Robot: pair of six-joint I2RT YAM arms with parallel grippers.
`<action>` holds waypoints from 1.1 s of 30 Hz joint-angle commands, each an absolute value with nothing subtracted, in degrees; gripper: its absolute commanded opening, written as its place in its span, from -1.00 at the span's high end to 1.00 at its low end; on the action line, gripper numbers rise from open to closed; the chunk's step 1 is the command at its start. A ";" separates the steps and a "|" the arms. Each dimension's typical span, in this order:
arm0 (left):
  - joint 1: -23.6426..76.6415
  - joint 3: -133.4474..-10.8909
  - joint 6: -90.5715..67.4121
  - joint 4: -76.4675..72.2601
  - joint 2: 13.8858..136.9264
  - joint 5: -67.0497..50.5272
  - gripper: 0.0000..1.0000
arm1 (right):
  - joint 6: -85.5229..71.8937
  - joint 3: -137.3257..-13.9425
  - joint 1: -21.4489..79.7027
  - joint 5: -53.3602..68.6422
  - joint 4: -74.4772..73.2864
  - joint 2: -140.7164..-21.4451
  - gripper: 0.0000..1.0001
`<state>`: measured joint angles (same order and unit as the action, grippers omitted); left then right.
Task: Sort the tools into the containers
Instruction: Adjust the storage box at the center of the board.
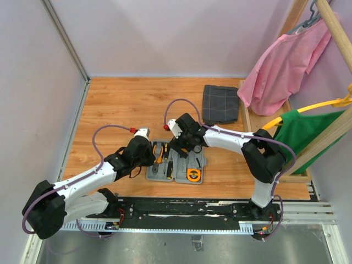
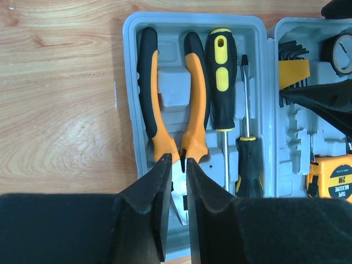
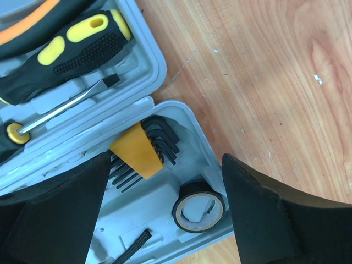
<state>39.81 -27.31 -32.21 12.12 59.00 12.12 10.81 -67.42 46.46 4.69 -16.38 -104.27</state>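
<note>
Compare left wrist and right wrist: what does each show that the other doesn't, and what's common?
Left wrist only: the tape measure, the pliers at full handle length (right wrist catches just an orange sliver), and the left gripper, fingers nearly together at the pliers' joint, grip unclear.
Right wrist only: more of the right gripper (left wrist catches just the finger ends), both fingers spread wide over the hex-key corner.
Both: grey case, big screwdriver, small screwdriver, hex keys, black tape roll.

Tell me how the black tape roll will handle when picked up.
The tape roll is a hollow ring, so probably light and a little squashable. Lying flat in a corner pocket of the case, it should stay put; stood on edge it would likely roll. Its smooth black rim may slip in a pinch.
</note>
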 commanded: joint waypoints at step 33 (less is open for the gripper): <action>31.47 -25.88 -34.08 4.08 53.00 10.15 0.03 | -25.27 -35.00 28.62 7.14 -11.63 -62.51 -0.97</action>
<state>34.63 -27.27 -33.28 8.58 54.76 12.75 -20.78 -37.89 31.81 3.90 -12.75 -66.59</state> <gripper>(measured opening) 0.454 0.985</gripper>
